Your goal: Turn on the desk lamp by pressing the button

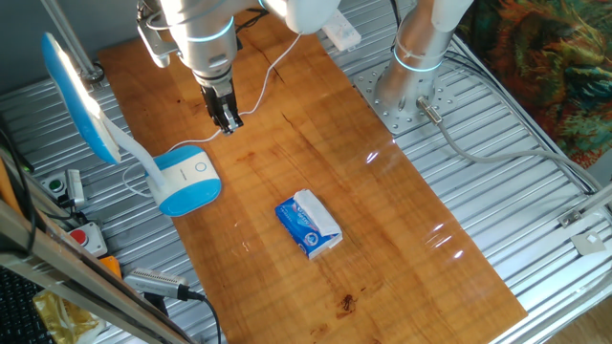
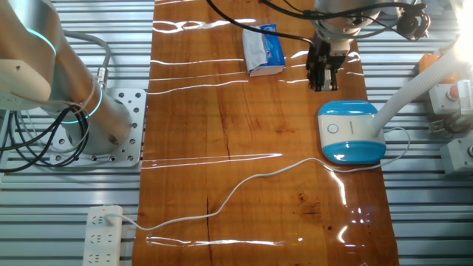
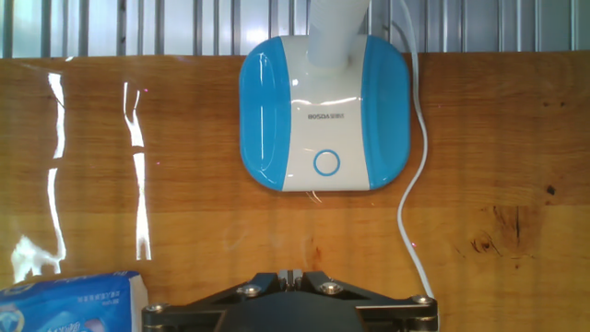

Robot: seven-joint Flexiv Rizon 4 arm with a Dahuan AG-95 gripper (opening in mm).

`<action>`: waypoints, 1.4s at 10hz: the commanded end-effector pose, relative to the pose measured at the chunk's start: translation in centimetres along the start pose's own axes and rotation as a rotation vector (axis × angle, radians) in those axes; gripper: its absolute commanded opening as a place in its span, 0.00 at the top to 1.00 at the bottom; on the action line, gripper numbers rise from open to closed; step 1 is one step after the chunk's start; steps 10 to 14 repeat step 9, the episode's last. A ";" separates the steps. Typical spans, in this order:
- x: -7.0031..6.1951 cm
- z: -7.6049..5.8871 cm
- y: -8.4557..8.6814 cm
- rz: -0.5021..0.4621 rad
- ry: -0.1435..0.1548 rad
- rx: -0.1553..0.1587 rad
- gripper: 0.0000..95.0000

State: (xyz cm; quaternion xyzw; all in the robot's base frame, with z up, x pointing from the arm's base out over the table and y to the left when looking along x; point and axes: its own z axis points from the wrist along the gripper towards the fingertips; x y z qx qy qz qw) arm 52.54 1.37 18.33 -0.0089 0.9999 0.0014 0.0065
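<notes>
Blue-and-white plastic desk lamp (image 1: 186,180): rounded base flat on wooden counter (image 1: 382,220), near one long edge; white bendable neck (image 1: 134,153) rising off far side of base toward long oval head (image 1: 76,96) hung out past counter edge. Bright white glow evident from head.

Round ring-marked button (image 3: 326,163): set in white centre strip of base, toward the end facing the arm, below small brand lettering. Seen also as small circle in the other fixed view (image 2: 333,128).

Pincer (image 2: 323,81): hung above bare wood just beside base, not touching lamp. Fingertips (image 1: 229,121) close together in the fixed views; nothing between them, hand view showing only the black mount. State: closed, empty.

White power cord (image 2: 244,185): trailing from base across counter to power strip (image 2: 103,236).

Blue-white tissue packet (image 1: 309,225): lying apart from lamp, not part of task.

Step in hand, judged: none left, lamp already on. Handling notes:
- Shift sideways until fingertips stand directly over ring, then straight down.
- Press with fingertips joined, on ring centre, not on blue flanks.
- Keep push vertical and brief; light base likely to slide or tip under slanted force.
- Stay clear of neck and cord.
- Confirm by glow at head.
</notes>
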 end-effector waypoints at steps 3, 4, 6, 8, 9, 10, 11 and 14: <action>0.0 0.0 0.0 0.004 -0.001 -0.001 1.00; 0.0 0.0 0.0 0.003 -0.001 -0.003 1.00; 0.0 0.0 0.0 0.001 0.003 -0.002 1.00; 0.0 0.0 0.0 -0.001 0.008 -0.001 1.00; 0.0 0.0 0.0 -0.001 0.008 -0.001 1.00; 0.0 0.0 0.0 -0.001 0.008 -0.001 1.00; 0.0 0.0 0.0 -0.001 0.008 -0.001 1.00; 0.0 0.0 0.0 -0.001 0.008 -0.001 1.00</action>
